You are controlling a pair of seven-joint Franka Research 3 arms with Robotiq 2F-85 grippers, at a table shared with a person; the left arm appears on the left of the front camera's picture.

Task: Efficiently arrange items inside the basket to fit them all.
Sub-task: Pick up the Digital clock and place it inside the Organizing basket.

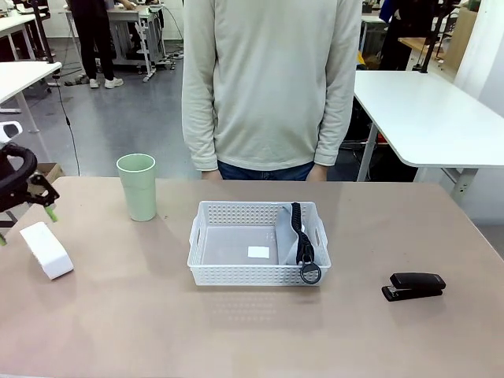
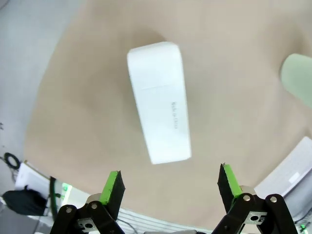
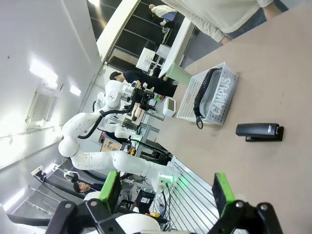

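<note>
No readable txt on the grey fabric zip pouch (image 3: 222,97) w/ black zipper. Right wrist view shows it in the white plastic rectangular basket (image 3: 187,100), approx 2 o'clock from frame ctr.

Left wrist view: small white rectangular box (image 2: 158,107) has one short line of grey print near its 3 o'clock edge, too small to read.

Front view: small white sticker (image 1: 258,252) on basket floor, approx 6 o'clock of ctr, no print legible.
</note>
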